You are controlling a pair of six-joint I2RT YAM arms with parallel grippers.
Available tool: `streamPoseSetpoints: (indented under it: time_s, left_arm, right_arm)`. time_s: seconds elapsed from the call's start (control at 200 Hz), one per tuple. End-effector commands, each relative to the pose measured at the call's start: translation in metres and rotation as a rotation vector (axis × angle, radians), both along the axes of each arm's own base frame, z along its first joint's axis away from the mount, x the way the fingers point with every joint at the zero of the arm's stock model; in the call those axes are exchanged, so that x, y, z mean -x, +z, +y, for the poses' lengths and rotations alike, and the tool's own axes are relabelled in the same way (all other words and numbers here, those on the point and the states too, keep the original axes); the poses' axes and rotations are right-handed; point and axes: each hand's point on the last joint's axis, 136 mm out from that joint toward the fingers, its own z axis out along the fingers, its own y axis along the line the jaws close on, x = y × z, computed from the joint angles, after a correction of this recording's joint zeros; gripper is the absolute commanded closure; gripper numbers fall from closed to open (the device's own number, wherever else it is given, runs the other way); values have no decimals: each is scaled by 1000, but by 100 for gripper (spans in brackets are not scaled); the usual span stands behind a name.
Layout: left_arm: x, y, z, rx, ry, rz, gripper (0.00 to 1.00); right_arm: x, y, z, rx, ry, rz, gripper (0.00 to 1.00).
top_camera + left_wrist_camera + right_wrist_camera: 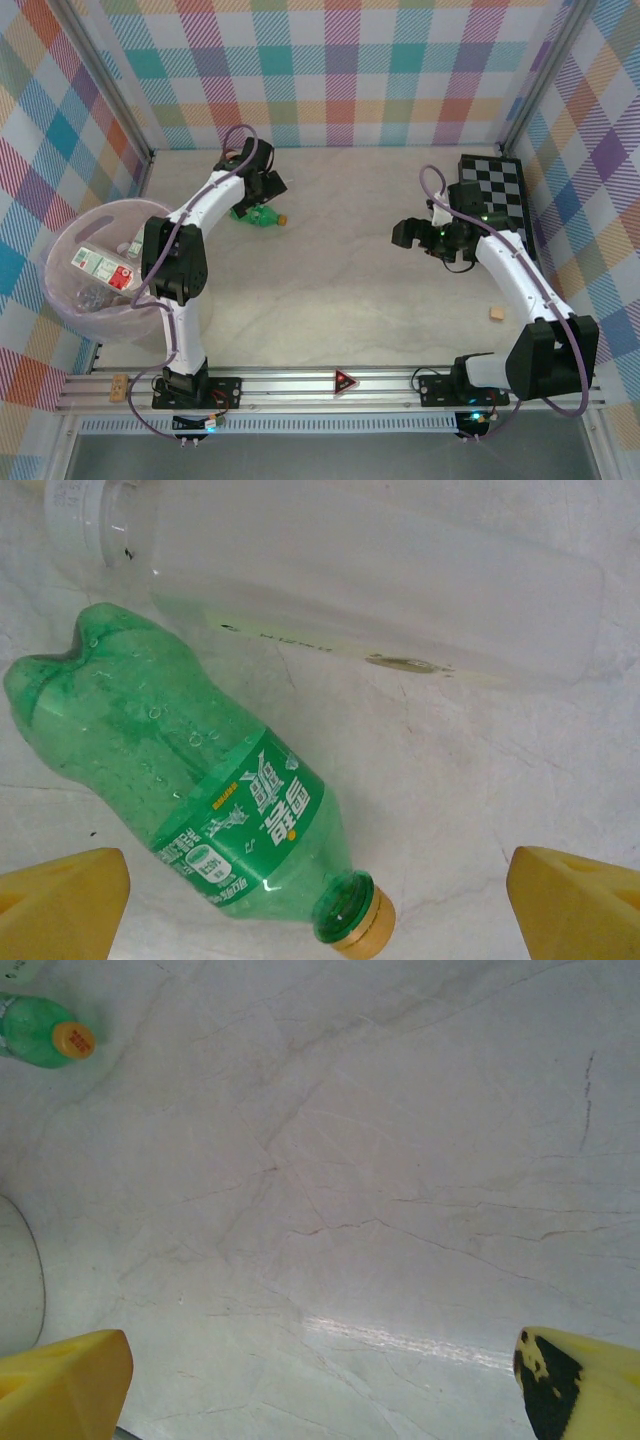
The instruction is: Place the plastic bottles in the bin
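1. Bottles: a green bottle (200,800) lies on its side on the desk (340,300), with a clear bottle (350,590) just beside it at 12 o'clock. More bottles (100,272) lie in the bin (110,325) at 9 o'clock.
2. Left gripper (320,905) hovers over the green bottle, fingers apart.
3. Right gripper (320,1390), at 3 o'clock, has its fingers apart above bare desk.

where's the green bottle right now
The green bottle lies on its side in the far-left part of the table in the top view, beside a clear bottle, by the left gripper.
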Motion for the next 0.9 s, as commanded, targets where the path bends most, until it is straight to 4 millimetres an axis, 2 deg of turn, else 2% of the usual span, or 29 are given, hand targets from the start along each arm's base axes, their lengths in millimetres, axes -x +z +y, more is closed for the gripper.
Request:
streamPoseSetpoints:
  time_s: [0.0, 0.29, 0.365, 0.515, 0.605, 0.67, 0.795, 0.895]
  left_arm:
    - [1, -18, 5, 18, 69, 8, 4]
    - [4, -49, 8, 27, 109, 37, 10]
    - [3, -53, 7, 28, 109, 40, 15]
    - [3, -55, 7, 20, 103, 46, 30]
    - [4, -56, 8, 19, 99, 50, 34]
    - [5, -58, 6, 25, 92, 55, 32]
    - [6, -66, 3, 35, 83, 74, 10]
    - [7, -76, 3, 51, 95, 82, 9]
  right_arm:
    - [8, -1, -4, 30, 13, -2, 2]
    - [9, -2, -7, 38, 11, -1, 2]
    - [9, -2, -7, 41, 9, -2, 2]
    - [10, -2, -8, 47, 7, -3, 2]
    - [9, -2, -8, 44, 7, -3, 2]
    - [9, -2, -8, 44, 7, -2, 2]
    - [10, -2, -8, 42, 8, 0, 2]
    - [11, -2, -10, 49, 7, -3, 2]
